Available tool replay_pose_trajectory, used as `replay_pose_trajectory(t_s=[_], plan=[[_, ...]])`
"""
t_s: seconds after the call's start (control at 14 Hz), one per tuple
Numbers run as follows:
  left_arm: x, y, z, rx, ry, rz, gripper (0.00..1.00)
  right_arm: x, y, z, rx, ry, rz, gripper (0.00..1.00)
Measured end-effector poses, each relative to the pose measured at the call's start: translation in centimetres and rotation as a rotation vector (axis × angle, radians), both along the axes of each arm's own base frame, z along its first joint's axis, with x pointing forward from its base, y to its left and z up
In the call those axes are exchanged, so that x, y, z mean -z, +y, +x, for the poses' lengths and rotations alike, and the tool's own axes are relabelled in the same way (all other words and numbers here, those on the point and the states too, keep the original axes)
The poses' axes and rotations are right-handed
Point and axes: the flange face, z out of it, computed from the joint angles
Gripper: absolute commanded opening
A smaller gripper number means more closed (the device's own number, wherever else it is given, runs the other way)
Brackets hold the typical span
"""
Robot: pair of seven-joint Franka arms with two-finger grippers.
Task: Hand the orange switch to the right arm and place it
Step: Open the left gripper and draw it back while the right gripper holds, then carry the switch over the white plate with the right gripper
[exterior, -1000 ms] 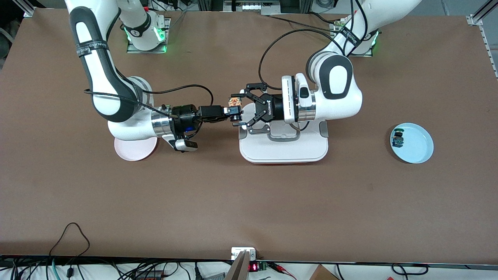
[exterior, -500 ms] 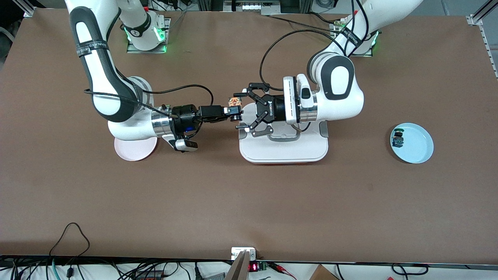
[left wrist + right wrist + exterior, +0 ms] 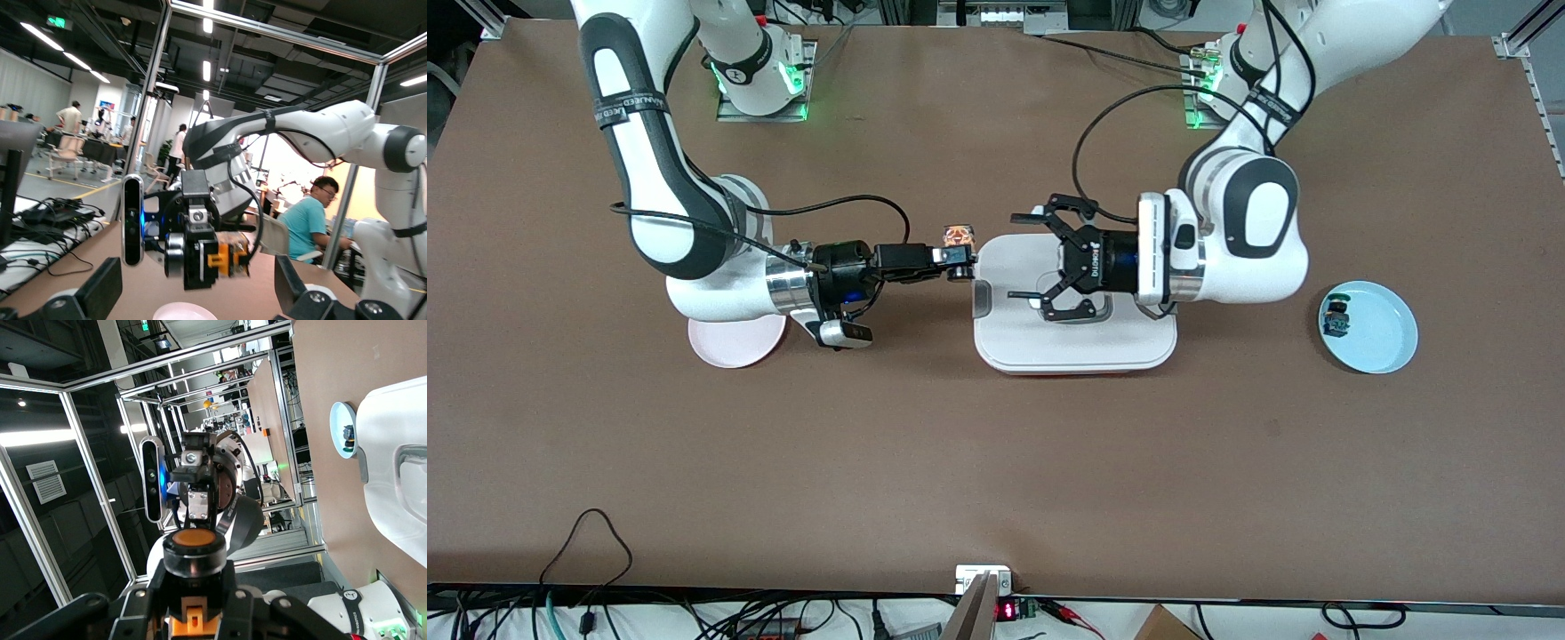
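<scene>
sitting in right claw [image 3: 959, 262]: orange switch [image 3: 959, 236]

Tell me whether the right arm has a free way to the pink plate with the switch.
Probably yes. The right gripper, shut on the switch, has only bare table toward the pink plate, though its own wrist overhangs it.

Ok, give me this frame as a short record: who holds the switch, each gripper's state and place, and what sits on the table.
orange switch: held by the right gripper, in the air beside the white tray
right gripper: shut on the switch
left gripper: open, empty, over the white tray
handover: switch is with the right arm only
pink plate: under the right arm, nothing visible on it
blue plate: toward the left arm's end, holds a green-capped part
</scene>
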Motion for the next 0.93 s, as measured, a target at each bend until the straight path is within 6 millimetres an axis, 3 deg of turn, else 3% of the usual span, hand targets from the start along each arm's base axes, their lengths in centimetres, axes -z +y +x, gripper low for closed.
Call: replay_pose_trajectory(t_s=[0.43, 0.93], plan=[[0.2, 6.0, 1.3, 0.148, 0.145, 0.223, 1.0, 0.0, -4.1, 1.2, -0.011, -0.037, -0.077, 0.0], [2.1, 7.5, 0.6, 0.226, 0.32, 0.545, 1.0, 1.4, -10.5, 1.2, -0.143, -0.098, -0.311, 0.0]])
